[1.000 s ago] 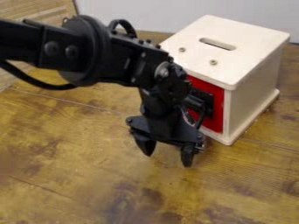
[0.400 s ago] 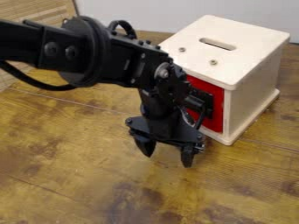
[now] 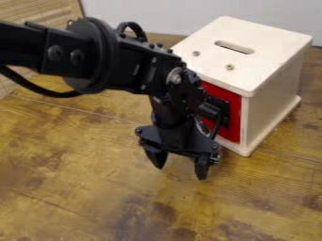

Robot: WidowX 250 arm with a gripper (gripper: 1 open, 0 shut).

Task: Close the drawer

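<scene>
The red drawer sits in the pale wooden cube, its red front showing on the cube's left face and looking about flush with the casing. Its black handle is mostly hidden behind my arm. My black gripper points down at the tabletop just in front of the drawer, fingers spread apart and empty. The arm's wrist covers the drawer's left part.
The worn wooden tabletop spreads to the left and front. The cube has a slot on top. My black arm reaches in from the upper left.
</scene>
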